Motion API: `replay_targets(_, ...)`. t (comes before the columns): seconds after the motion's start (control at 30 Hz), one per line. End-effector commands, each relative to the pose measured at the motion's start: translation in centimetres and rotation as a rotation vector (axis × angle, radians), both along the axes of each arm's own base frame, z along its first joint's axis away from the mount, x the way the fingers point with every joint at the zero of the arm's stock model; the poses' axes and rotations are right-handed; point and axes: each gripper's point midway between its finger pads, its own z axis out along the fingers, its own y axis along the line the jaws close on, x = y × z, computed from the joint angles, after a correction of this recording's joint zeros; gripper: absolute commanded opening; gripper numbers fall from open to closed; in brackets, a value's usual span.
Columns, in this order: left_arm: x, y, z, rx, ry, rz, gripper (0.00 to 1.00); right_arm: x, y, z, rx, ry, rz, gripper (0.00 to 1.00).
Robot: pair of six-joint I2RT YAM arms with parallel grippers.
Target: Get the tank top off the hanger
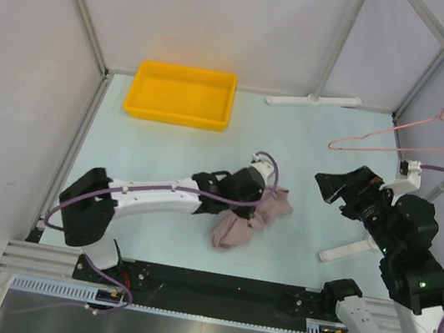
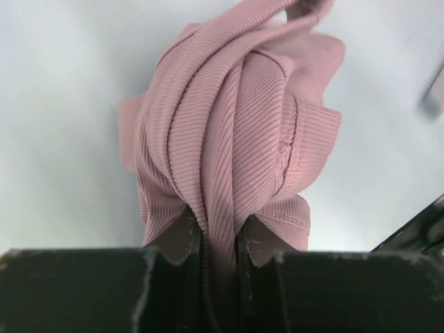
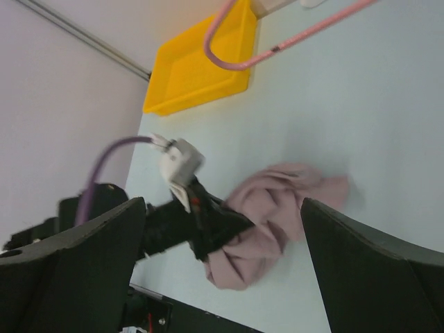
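Observation:
The pink-mauve tank top lies bunched on the table's middle, off the hanger. My left gripper is shut on a fold of the tank top, which fills the left wrist view; it also shows in the right wrist view. The thin pink wire hanger hangs bare at the right, its hook over a grey rack pole; part of it shows in the right wrist view. My right gripper is open and empty, held in the air below the hanger, right of the tank top.
A yellow bin stands at the back left, also in the right wrist view. White rack feet lie at the back and at the right. Grey frame poles line the walls.

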Motion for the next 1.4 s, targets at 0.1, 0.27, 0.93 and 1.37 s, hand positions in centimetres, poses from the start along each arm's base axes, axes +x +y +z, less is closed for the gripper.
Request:
replay_targets(0.1, 9.7, 1.9, 16.4, -0.295, -0.238, 0.088, 0.00, 0.3, 0.7, 3.4, -0.062, -0.088, 0.066, 1.00)
replay_targets(0.27, 16.2, 6.3, 24.9, -0.364, -0.409, 0.192, 0.00, 1.3, 2.0, 3.1, -0.010, -0.103, 0.110, 1.00)
replay_targets(0.93, 40.7, 24.3, 14.8, -0.681, -0.206, 0.985, 0.00, 6.6, 3.8, 1.6, -0.040, -0.152, 0.106, 1.00)
replay_targets(1.37, 44.3, 26.4, 5.3, -1.002, -0.060, 1.573, 0.00, 6.5, 6.1, -0.9, -0.050, -0.076, 0.140, 1.00)
